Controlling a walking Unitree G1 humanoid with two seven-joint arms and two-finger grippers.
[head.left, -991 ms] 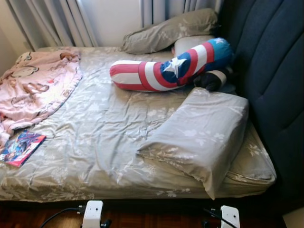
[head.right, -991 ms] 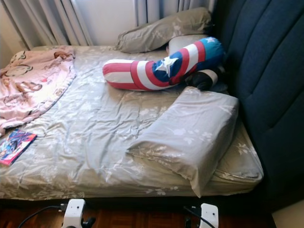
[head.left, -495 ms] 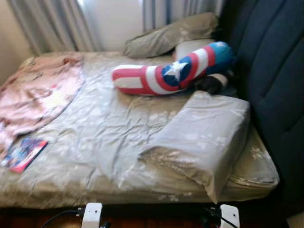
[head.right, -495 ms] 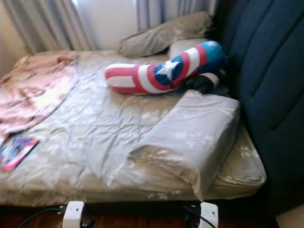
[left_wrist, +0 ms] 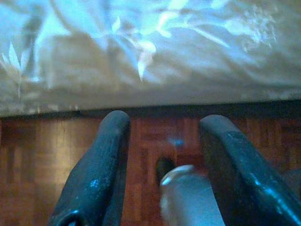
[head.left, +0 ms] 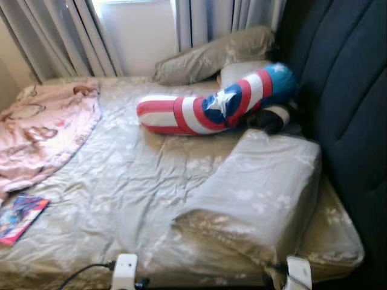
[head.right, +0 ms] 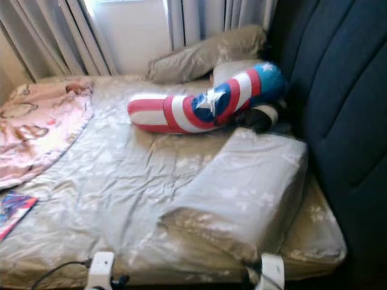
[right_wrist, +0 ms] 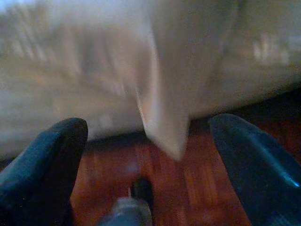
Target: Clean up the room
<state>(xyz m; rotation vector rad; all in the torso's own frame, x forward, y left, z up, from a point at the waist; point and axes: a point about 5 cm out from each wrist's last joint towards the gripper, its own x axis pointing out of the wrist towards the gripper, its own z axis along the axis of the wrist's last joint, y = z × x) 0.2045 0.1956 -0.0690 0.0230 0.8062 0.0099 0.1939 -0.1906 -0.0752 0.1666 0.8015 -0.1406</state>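
Left hand (left_wrist: pixel 162 162) fingers apart, bed (head.left: pixel 145 181), wooden floor (left_wrist: pixel 28 155)

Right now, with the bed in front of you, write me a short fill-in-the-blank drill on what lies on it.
1. The pink blanket lies on the bed's ____ side.
2. The striped bolster carries a white ____.
3. The comic book sits near the bed's ____ edge, below the blanket.
4. The headboard is dark ____.

Missing words: left; star; front; blue
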